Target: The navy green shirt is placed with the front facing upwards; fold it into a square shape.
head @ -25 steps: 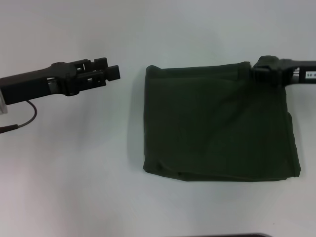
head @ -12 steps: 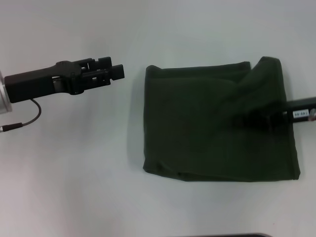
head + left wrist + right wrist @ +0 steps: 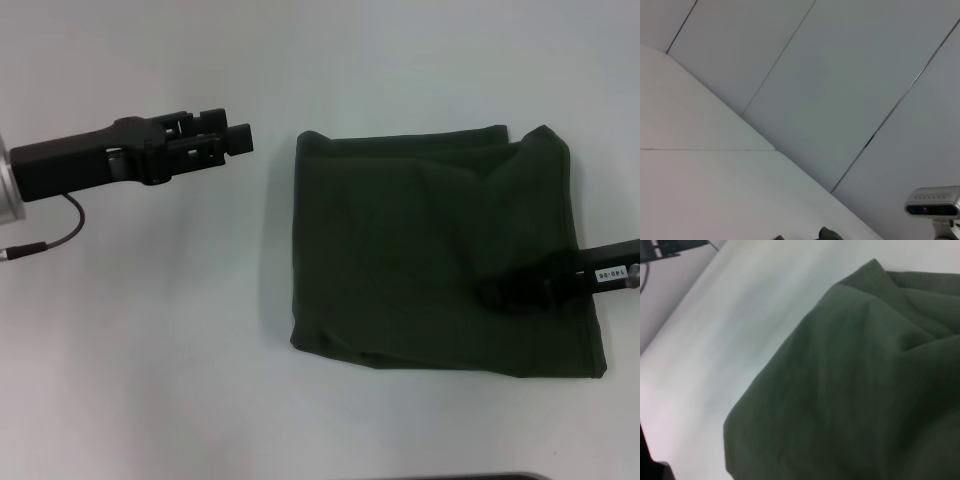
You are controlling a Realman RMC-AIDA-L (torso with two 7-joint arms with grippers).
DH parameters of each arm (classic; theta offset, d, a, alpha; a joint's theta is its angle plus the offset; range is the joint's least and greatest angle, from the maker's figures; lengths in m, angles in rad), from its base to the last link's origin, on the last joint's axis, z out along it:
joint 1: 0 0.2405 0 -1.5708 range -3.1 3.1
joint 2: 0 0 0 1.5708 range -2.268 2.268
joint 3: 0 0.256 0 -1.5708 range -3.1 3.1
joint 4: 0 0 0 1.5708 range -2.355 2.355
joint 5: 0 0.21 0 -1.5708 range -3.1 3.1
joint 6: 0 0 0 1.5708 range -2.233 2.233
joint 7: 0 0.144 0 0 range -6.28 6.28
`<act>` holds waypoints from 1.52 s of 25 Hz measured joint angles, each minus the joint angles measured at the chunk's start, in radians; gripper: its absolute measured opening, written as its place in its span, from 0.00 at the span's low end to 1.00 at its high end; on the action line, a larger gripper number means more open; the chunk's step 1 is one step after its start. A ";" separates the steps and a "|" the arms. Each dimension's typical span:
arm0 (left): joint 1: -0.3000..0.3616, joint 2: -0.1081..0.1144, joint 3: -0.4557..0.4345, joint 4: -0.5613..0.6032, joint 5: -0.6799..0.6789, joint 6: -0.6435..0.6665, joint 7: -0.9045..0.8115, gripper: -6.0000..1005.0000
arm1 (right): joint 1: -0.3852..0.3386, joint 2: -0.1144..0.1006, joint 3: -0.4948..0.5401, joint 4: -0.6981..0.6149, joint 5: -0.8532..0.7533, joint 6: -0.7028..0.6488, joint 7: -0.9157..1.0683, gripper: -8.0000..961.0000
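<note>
The navy green shirt [image 3: 440, 265] lies folded into a rough square on the white table [image 3: 180, 340], toward my right side, plain green cloth up, no print showing. Its far right corner [image 3: 545, 150] is pulled up into a peaked ridge, with creases running from there down across the cloth toward my right gripper [image 3: 515, 292]. That gripper sits over the near right part of the shirt, reaching in from the right edge, dark against dark cloth (I cannot tell how far its jaws stand apart, nor whether they have any fabric between them). From my right wrist I see the shirt [image 3: 855, 390] filling most of the view, rumpled at one corner, with bare table beside it. My left gripper [image 3: 225, 142] hovers over bare table well to the left of the shirt, at about the level of its far edge, fingers drawn close together with nothing between them.
</note>
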 joint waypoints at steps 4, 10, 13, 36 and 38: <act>-0.006 0.000 0.003 0.000 0.004 -0.011 -0.002 0.69 | -0.007 -0.004 0.040 -0.009 0.039 -0.048 -0.048 0.02; -0.010 0.000 0.004 0.000 0.003 -0.011 -0.001 0.69 | -0.009 -0.035 0.149 -0.010 0.170 -0.101 -0.076 0.02; -0.011 0.000 0.001 0.000 -0.002 -0.012 -0.001 0.69 | -0.009 -0.039 0.189 -0.010 0.185 -0.079 -0.066 0.02; -0.023 -0.002 -0.002 0.000 -0.004 -0.033 0.000 0.69 | 0.064 -0.023 0.208 0.000 0.186 0.043 0.064 0.48; -0.024 -0.002 0.000 0.000 -0.004 -0.038 -0.002 0.69 | 0.070 -0.017 0.172 0.001 0.185 0.051 0.062 0.47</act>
